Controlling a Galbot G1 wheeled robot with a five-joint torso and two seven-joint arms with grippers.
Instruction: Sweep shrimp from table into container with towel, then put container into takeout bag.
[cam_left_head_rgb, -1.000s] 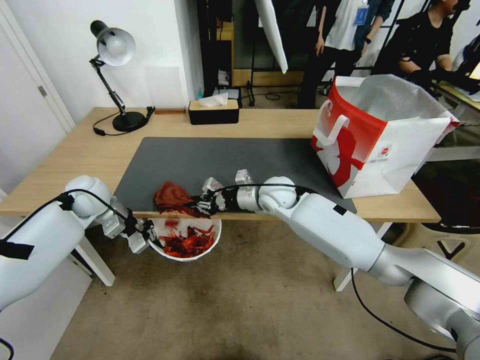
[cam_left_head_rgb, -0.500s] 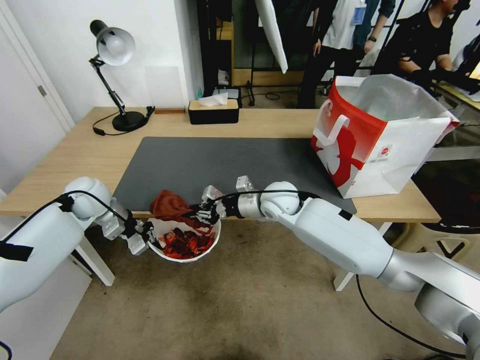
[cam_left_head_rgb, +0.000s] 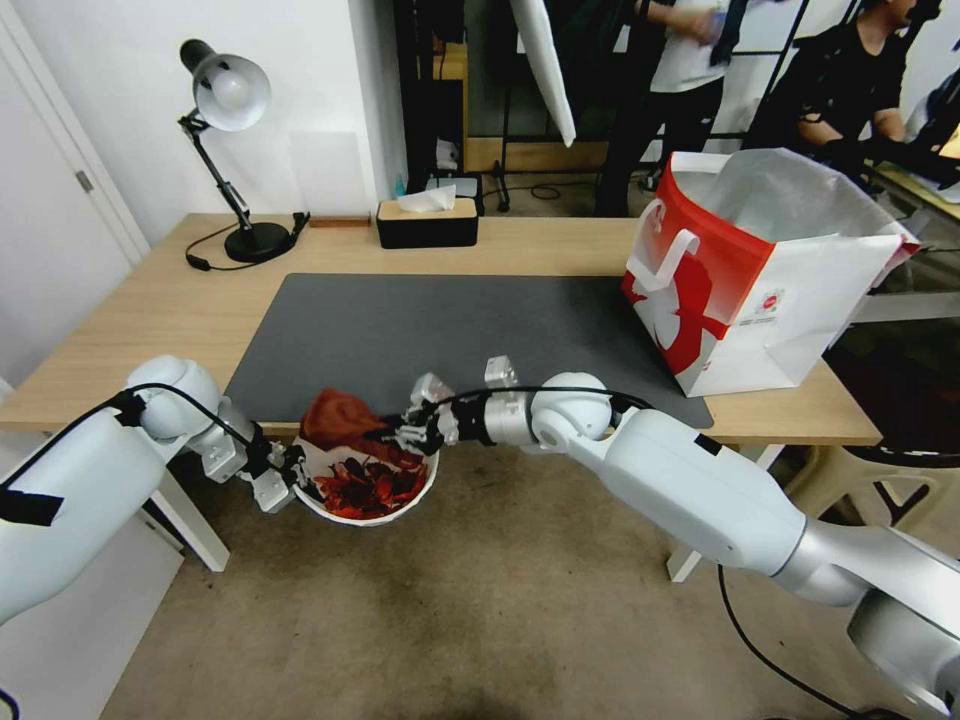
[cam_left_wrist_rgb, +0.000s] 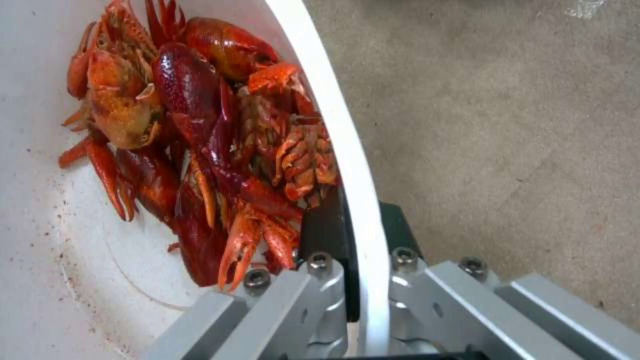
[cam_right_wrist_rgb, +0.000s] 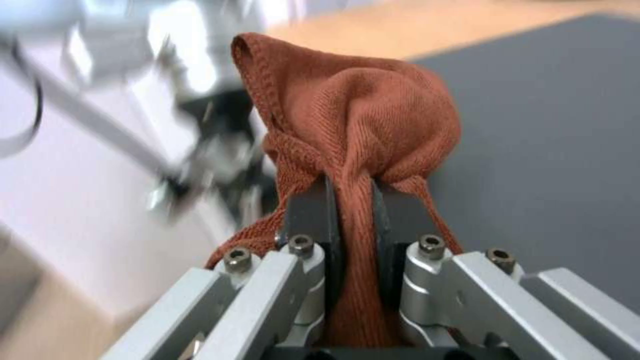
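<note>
Your left gripper (cam_left_head_rgb: 296, 480) is clamped on the rim of the container (cam_left_head_rgb: 425, 484), a smooth round white plastic bowl held just below the near edge of the table (cam_left_head_rgb: 150, 310). The left wrist view shows what the head view can't: one dark pad inside the wall, one outside, thin white rim pinched between them, fine specks on the bowl's inner floor. The shrimp (cam_left_wrist_rgb: 200, 150) lie heaped inside against that wall, glossy red-orange shells, curled, with segmented tails and claws (look more like crayfish up close).

Your right gripper (cam_left_head_rgb: 398, 433) is closed on the towel (cam_left_head_rgb: 338, 418), which hangs bunched over the bowl's far rim at the table edge. In the right wrist view the towel (cam_right_wrist_rgb: 353, 125) is a rust-brown ribbed knit, gathered into a soft lump above the black pads, grey mat (cam_right_wrist_rgb: 553, 150) behind it.

The takeout bag (cam_left_head_rgb: 745, 275) stands open on the table's right end, boxy, red and white, well apart from the bowl.
</note>
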